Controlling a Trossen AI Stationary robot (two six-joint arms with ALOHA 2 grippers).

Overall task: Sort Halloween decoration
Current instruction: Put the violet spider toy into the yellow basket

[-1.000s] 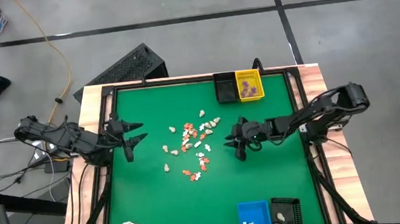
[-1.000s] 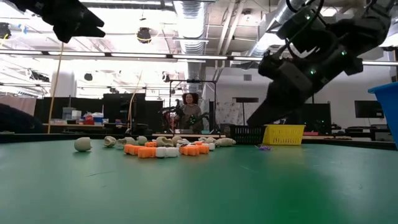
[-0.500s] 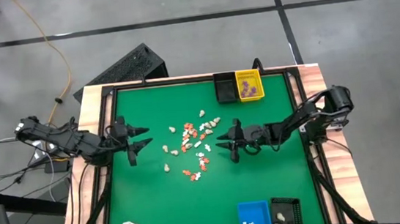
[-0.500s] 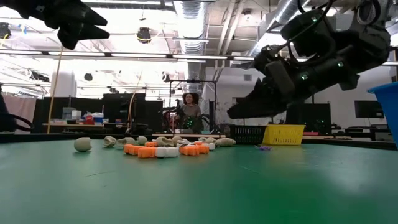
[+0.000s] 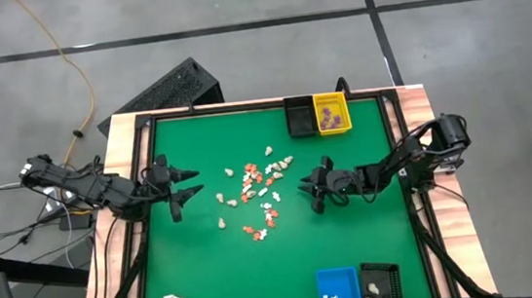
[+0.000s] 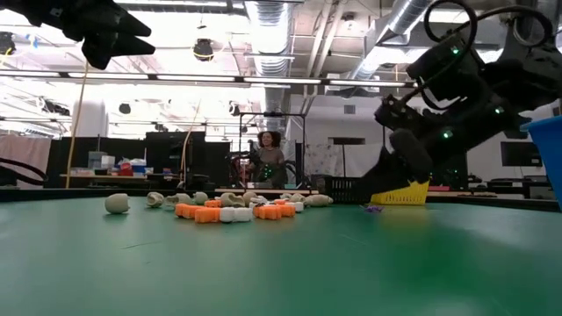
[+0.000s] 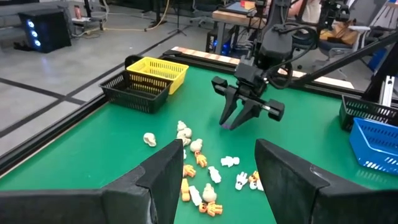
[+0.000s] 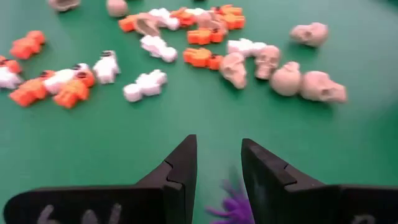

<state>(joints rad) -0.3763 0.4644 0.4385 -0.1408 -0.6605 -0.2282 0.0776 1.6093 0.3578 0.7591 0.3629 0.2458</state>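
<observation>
right tool (image 5: 311, 192): centre-right of high view, beside the decorations (image 5: 255, 191) scattered mid-surface, fingers narrowly apart, purple piece (image 8: 231, 205) below them, probably the next pick, held or not unclear | left tool (image 5: 183, 181): wide, empty, waiting centre-left | yellow basket (image 5: 331, 113) top: holds purple pieces

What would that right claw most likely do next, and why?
Probably drop straight down and close. The right gripper hangs with its jaws apart just above a purple piece on the green table, and other purple ones already lie in the yellow basket.
</observation>
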